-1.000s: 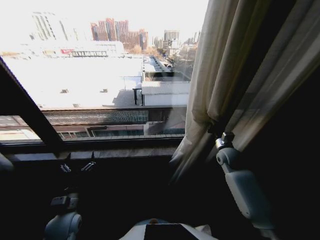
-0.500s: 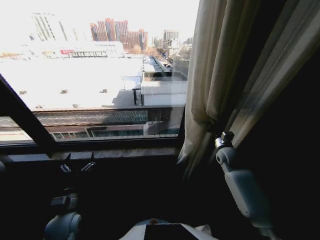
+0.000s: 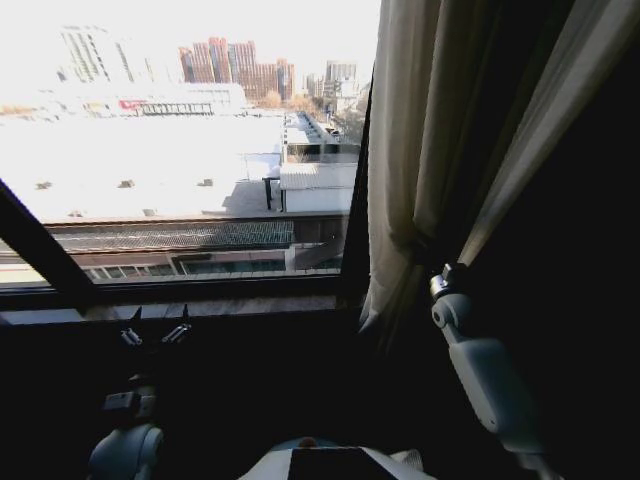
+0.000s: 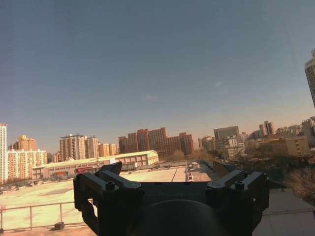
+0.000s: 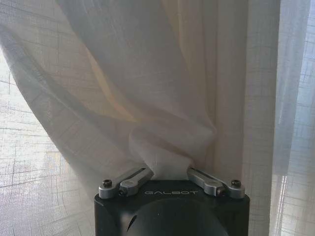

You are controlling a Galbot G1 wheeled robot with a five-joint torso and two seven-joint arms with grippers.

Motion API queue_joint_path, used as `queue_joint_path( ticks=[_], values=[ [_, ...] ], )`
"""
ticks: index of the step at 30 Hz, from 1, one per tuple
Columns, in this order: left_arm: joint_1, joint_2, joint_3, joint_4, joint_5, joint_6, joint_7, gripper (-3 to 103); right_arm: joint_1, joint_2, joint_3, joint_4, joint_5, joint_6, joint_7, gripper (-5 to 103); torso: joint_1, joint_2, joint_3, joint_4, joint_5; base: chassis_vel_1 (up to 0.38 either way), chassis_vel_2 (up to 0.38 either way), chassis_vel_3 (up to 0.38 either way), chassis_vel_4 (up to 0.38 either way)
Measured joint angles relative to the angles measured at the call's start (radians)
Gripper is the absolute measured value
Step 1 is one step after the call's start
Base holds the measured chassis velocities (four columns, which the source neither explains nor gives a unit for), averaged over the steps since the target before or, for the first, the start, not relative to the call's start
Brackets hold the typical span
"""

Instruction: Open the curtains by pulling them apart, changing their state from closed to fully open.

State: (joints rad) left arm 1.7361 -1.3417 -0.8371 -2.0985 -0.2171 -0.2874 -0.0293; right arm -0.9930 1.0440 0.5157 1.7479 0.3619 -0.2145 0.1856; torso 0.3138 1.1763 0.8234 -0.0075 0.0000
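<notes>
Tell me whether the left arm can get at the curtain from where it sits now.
Probably not as it stands. The left gripper hangs open low by the sill, facing bare window glass, while the curtain is bunched far across on the robot's right, where the right gripper already pinches it.

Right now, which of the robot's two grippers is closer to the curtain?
The right. The right gripper is clamped on a bunched fold of the curtain. The left gripper sits open, low by the window sill, well away from the fabric.
</notes>
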Motion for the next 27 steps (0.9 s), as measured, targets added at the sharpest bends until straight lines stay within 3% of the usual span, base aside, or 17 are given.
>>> queue_joint_path(
  ticks=[27],
  values=[
    [0.008,-0.01,-0.006,-0.004,0.001,-0.013,-0.005,100,-0.001,0.008,-0.009,-0.002,-0.005,0.004,-0.001,0,0.0,0.0,0.0,0.0,-0.0001,-0.117,-0.115,0.117,0.117]
  ],
)
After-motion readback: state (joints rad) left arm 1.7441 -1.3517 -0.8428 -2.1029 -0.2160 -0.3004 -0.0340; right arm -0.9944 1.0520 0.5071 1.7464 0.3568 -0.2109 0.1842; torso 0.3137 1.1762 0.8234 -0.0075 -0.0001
